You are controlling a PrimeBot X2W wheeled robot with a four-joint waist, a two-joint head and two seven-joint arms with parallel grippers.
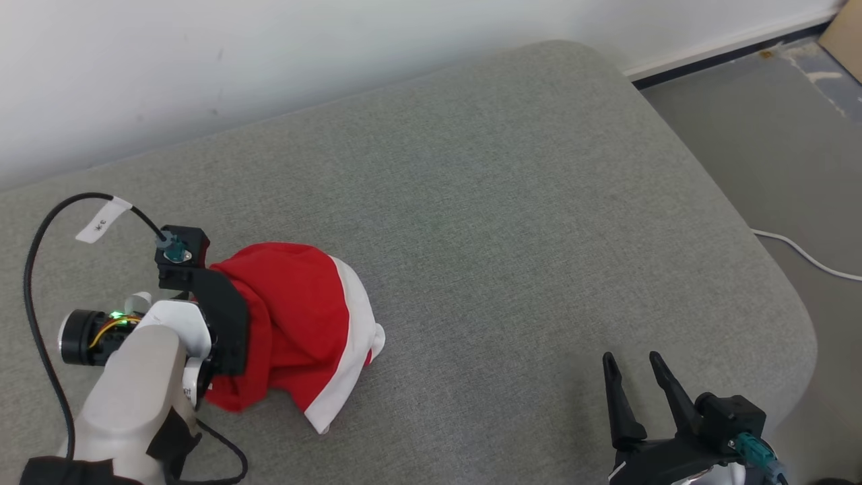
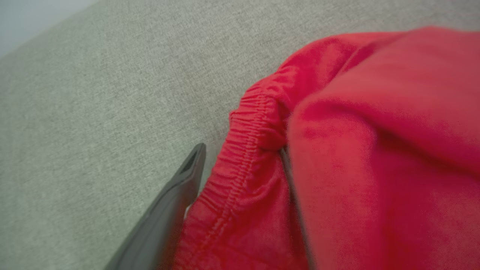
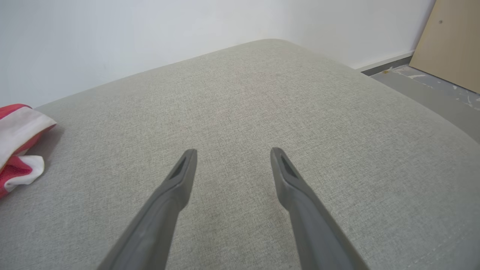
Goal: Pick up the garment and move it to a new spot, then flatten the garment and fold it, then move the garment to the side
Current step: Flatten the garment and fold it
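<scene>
Well over on the robot's left, the crumpled red garment with a white band sits heaped on the broad grey woven-fabric cushion, nearer the front edge than the pale wall behind. The left gripper is pushed into the side of that heap with its jaws spread wide. In the left wrist view one dark finger lies on the bare cushion just beside the gathered elastic waistband, while the other is under a red fold (only a dark sliver of it shows). The waistband runs between the two, and nothing is pinched. A black cable loops from the left wrist across the cushion.

The right gripper hangs at the lower right, well apart from the garment, its two long fingers splayed and empty over bare fabric. From its own camera, the garment's white edge shows at the far left. Beyond the cushion's rounded corner is grey floor with a thin white cord lying on it.
</scene>
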